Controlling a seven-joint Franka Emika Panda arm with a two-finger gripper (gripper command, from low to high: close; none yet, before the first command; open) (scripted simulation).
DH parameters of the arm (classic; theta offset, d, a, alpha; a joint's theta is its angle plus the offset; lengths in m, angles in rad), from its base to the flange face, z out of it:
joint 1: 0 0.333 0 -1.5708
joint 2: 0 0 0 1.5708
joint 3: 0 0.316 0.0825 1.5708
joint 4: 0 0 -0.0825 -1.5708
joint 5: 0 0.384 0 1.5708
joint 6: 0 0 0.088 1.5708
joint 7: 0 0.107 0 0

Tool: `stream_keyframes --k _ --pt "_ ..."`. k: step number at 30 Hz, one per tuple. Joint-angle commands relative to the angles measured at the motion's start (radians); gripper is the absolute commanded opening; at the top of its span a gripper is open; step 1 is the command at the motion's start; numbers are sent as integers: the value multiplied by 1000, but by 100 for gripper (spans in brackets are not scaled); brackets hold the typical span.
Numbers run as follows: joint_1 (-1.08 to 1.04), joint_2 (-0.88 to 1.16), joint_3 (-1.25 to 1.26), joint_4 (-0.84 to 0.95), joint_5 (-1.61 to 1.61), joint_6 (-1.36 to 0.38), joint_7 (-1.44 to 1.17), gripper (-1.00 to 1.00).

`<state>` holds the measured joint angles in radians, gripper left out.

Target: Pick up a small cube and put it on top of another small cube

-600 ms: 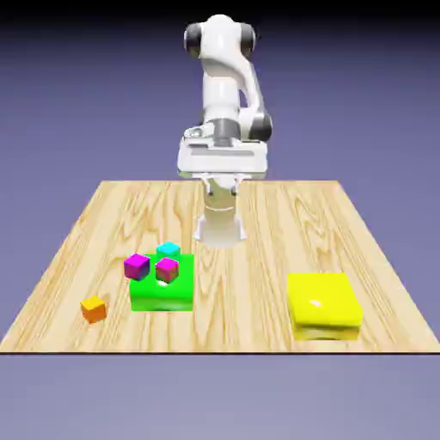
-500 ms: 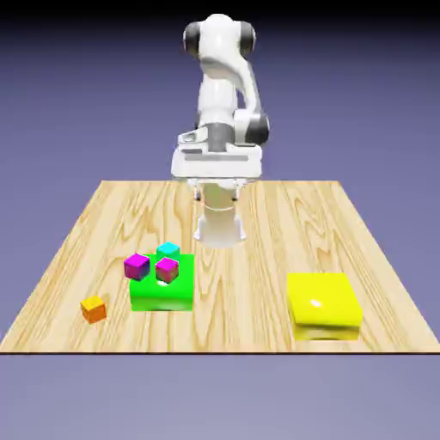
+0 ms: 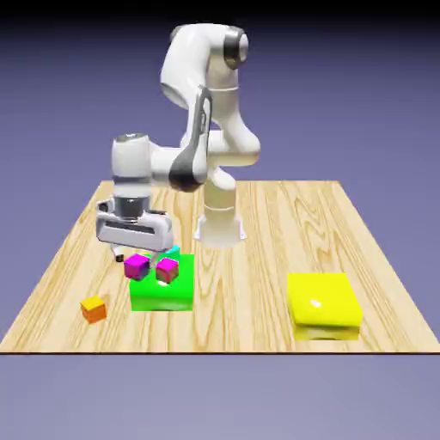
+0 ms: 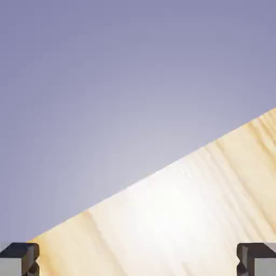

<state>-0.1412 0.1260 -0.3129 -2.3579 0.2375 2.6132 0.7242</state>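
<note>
Claw (image 3: 135,254), jaws spread, has swung down above purple-magenta cube (image 3: 137,266).

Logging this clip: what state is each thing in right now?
Gripper: jaws open, empty.
Orange cube: on the table, untouched.
Purple cube: on the green block.
Red cube: on the green block.
Yellow block: on the table, alone.

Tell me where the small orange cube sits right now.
In the exterior view the small orange cube sits alone on the table's near left part, just left of the green block and apart from it; the hand view doesn't show it.
</note>
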Motion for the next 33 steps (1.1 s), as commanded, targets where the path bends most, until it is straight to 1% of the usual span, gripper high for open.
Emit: stream_keyframes --k 1,10,11,15,16,17,21,23,33 --pt "-6 36 -16 24 12 -22 -1 0" --pt "-75 355 -159 230 121 -216 -9 0" --pt "-75 355 -159 230 121 -216 -9 0" --pt "-135 499 -73 244 215 -91 -71 0" --pt "-135 499 -73 245 215 -91 -71 -100" --pt "-135 499 -73 245 215 -91 -71 -100" --pt "-75 354 -159 230 121 -216 -9 -100" --pt "-49 320 -109 201 41 -185 17 -100" --pt "-82 -42 38 -55 -151 -237 170 -100"
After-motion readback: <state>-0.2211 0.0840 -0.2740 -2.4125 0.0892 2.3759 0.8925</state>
